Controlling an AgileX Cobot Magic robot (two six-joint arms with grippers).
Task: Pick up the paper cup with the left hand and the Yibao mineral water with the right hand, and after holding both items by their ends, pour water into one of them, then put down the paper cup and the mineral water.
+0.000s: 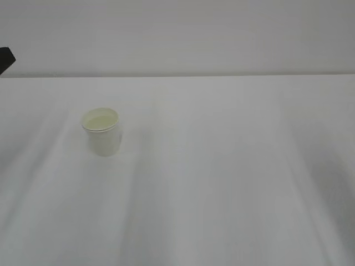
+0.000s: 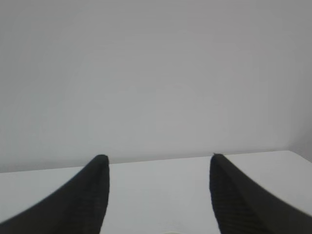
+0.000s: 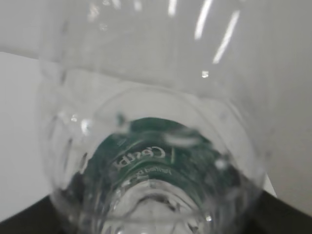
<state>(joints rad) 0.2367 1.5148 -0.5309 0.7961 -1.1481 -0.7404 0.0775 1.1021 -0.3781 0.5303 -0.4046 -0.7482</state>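
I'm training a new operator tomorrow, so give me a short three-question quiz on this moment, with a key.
1. True or false: the paper cup stands upright on the table.
2. What fills the right wrist view? A) a plate B) a clear water bottle with a green label C) a spoon
3. Fill in: nothing sits between the fingers of the left hand, so it is ____.

Key: 1 true; 2 B; 3 open.
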